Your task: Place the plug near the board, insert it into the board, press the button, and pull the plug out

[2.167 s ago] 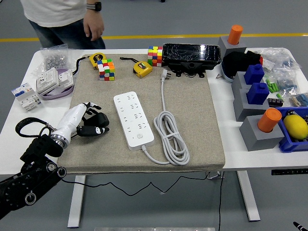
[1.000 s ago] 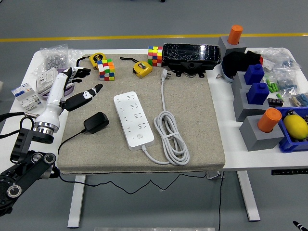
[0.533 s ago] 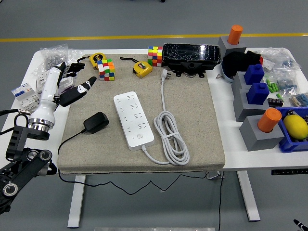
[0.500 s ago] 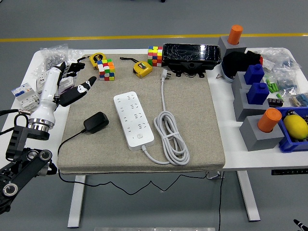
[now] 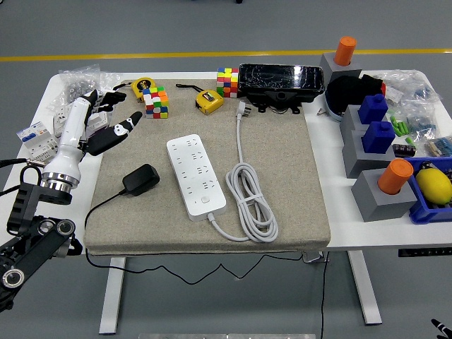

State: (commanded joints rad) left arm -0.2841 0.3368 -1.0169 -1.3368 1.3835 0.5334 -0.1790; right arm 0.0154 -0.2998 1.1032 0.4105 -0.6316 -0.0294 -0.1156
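Observation:
A black plug adapter [image 5: 140, 179] lies on the grey mat [image 5: 282, 183], just left of the white power strip [image 5: 195, 174]. Its thin black cord runs off the mat's front-left corner. The strip's round button [image 5: 205, 200] sits near its front end, and its own white cable [image 5: 251, 201] is coiled to its right. My left hand [image 5: 106, 123] is raised above the mat's left edge, well behind the plug, fingers spread and holding nothing. My right arm does not show.
Two colour cubes [image 5: 156, 102], two yellow tape measures [image 5: 209, 101] and a black box [image 5: 281, 82] line the mat's far edge. White sockets [image 5: 70, 118] and bagged parts sit at far left. Grey and blue blocks with orange cylinders [image 5: 393, 176] crowd the right side.
Earlier my left hand lay on the plug at the mat's left; it let go and rose back to the left. The plug now lies free. The person at the far side has left.

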